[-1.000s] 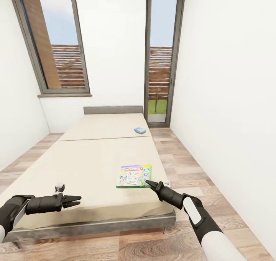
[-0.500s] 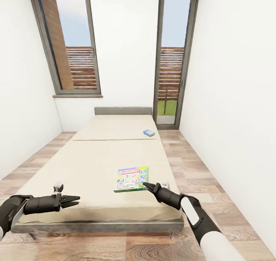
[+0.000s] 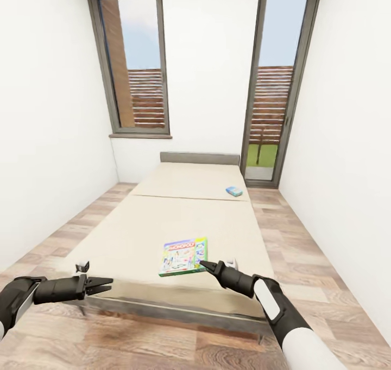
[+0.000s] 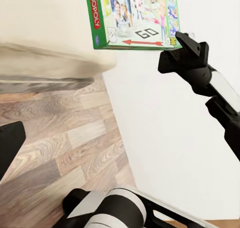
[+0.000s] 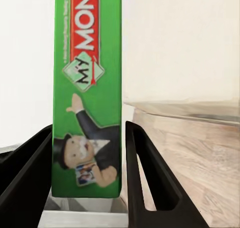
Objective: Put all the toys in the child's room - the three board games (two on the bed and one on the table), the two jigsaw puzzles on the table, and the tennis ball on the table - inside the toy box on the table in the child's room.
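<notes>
- Green-edged, with yellow and red print, the Monopoly board game [image 3: 184,256] is pinched at its near right corner by the right gripper [image 3: 203,263] and shows over the foot end of the bed [image 3: 136,234].
- From the right wrist view, the two black fingers [image 5: 145,173] stand on either side of the game's green edge [image 5: 87,92], closed against it, with the mattress edge and plank floor beyond.
- From the left wrist view, the same game box [image 4: 132,17] shows its printed face, with the right gripper [image 4: 181,41] clamped on one corner and the bed's beige edge beside it.
- A second, smaller blue board game [image 3: 234,191] lies flat on the far half of the mattress, near its right edge and well apart from the held box.
- At the lower left of the head view, the left gripper [image 3: 107,283] is held out level, near the left corner of the bed's foot; its fingers stand apart and it holds nothing, though I cannot tell for certain how far they are parted.
- Behind the grey headboard [image 3: 199,158] is a white wall, with a tall dark-framed window [image 3: 136,61] to the left and a glazed door [image 3: 274,82] to the right.
- Wood-plank floor [image 3: 304,250] runs along both sides of the bed.
</notes>
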Tool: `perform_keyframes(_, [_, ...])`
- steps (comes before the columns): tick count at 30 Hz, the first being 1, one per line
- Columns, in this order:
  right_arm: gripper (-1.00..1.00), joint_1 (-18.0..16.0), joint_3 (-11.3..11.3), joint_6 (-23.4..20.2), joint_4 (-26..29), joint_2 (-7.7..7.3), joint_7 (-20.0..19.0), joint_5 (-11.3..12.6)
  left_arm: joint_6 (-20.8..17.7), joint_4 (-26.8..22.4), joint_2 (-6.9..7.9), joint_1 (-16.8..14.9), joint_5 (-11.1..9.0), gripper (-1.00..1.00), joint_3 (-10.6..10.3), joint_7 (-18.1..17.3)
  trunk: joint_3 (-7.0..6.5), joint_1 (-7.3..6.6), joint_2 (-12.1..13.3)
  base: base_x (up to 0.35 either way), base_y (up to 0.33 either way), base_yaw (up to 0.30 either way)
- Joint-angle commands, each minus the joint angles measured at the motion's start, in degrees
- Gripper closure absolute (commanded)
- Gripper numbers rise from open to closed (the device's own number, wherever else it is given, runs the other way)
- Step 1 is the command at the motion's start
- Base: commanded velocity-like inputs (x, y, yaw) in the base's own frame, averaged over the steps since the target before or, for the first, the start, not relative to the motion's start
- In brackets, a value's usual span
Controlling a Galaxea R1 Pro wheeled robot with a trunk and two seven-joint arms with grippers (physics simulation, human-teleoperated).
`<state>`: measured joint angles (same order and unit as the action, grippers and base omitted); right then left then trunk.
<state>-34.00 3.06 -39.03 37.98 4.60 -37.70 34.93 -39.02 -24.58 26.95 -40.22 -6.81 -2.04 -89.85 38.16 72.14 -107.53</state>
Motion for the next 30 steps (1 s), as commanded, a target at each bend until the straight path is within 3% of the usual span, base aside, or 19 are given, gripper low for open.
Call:
perform_keyframes(1, [1.0,-0.03,0.1,-0.43,0.09,0.11,-0.02,0.23,-0.61,0.02,0.07,-0.03,-0.22,-1.0,-0.23,-0.15,-0.13,-0.24,0.39,-0.019,0.0,0.293])
perform_keyframes(14, [1.0,-0.02,-1.73,-0.43,1.06,0.34,0.68,0.23,-0.7,0.07,0.15,-0.03,-0.3,-1.0,-0.16,-0.15,-2.46,-3.09,5.6,-0.004,0.0,0.293])
perform_keyframes(30, [1.0,-0.01,-1.85,-0.43,1.13,1.0,2.86,-0.97,-0.72,0.14,0.09,-0.03,-0.3,-1.0,-0.13,-0.15,-5.33,-6.61,12.02,0.0,0.0,0.293])
